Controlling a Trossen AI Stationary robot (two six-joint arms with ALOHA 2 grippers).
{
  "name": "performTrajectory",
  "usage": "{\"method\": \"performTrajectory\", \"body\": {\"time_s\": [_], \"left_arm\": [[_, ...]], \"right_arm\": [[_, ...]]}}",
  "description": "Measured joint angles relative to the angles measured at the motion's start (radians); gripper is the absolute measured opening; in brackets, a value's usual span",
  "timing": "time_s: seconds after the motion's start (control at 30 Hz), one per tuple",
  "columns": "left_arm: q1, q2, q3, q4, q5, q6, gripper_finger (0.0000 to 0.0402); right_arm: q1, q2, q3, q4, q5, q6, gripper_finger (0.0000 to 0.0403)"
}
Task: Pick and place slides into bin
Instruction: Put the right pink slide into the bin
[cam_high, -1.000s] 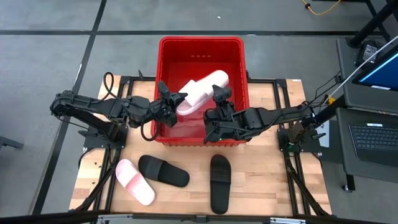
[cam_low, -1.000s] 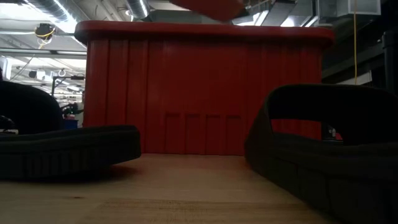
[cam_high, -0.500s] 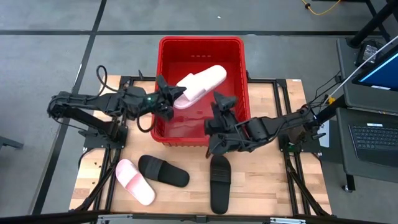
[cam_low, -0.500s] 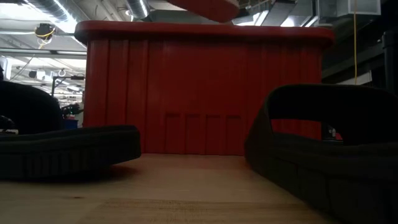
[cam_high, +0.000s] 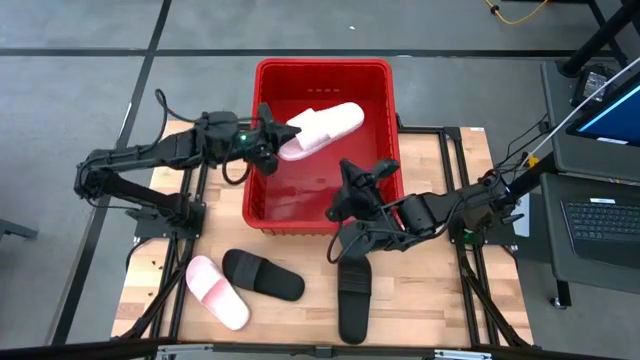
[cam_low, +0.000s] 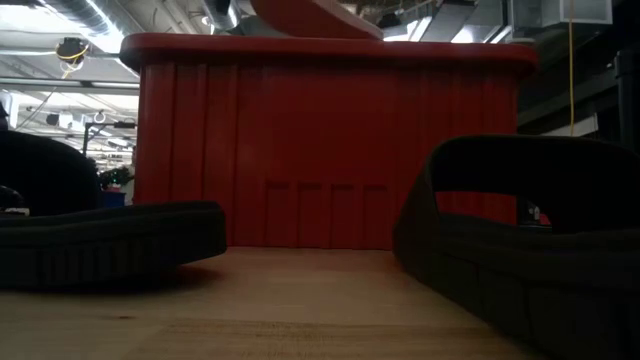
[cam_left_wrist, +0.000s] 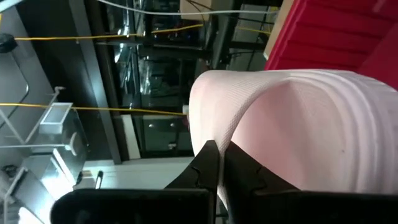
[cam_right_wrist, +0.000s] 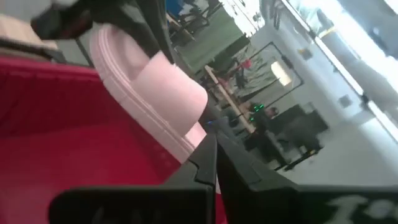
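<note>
Wooden tabletop (cam_high: 420, 290) on a dark frame, grey floor around it, red bin (cam_high: 390, 120) at the far middle. Left gripper (cam_high: 272, 142) clamped shut on the edge of one pale pink slide (cam_high: 322, 128), held above the bin's left half, inside the rim line. Long axis of that slide runs away from the gripper toward the bin's far right corner, so likely release point is straight below, with no further reach needed. Right gripper (cam_high: 352, 196) closed and empty, over the bin's right half, just behind the nearer black slide (cam_high: 353, 292). Second black slide (cam_high: 263, 274) and second pink slide (cam_high: 217, 292) on the near left tabletop, closer to the left arm's base.
</note>
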Motion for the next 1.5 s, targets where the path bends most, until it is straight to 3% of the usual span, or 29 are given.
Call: {"method": "performTrajectory", "body": {"time_s": [0.3,0.43,0.63,0.9,1.2,1.5], "left_arm": [[0.218,0.023,0.002,0.027,0.205,0.013,0.0002],[0.306,0.064,0.002,0.099,0.272,0.111,0.0003],[0.4,0.144,0.002,0.188,0.338,0.102,0.0003],[0.52,0.25,0.002,0.241,0.461,0.179,0.0003],[0.641,0.342,0.002,0.29,0.603,0.21,0.0003],[0.672,0.423,0.002,0.378,0.654,0.254,0.0003]], "right_arm": [[-0.097,-0.007,0.0,-0.017,-0.1,0.275,0.0008],[-0.179,-0.007,0.0,-0.017,-0.121,0.28,0.0005],[-0.29,-0.007,0.0,-0.014,-0.398,0.25,0.0003],[-0.385,-0.013,0.0,0.038,-0.535,0.187,0.0002],[-0.42,-0.019,0.0,0.079,-0.551,0.205,0.0001],[-0.431,-0.02,0.0,0.132,-0.55,0.204,0.0002]]}}
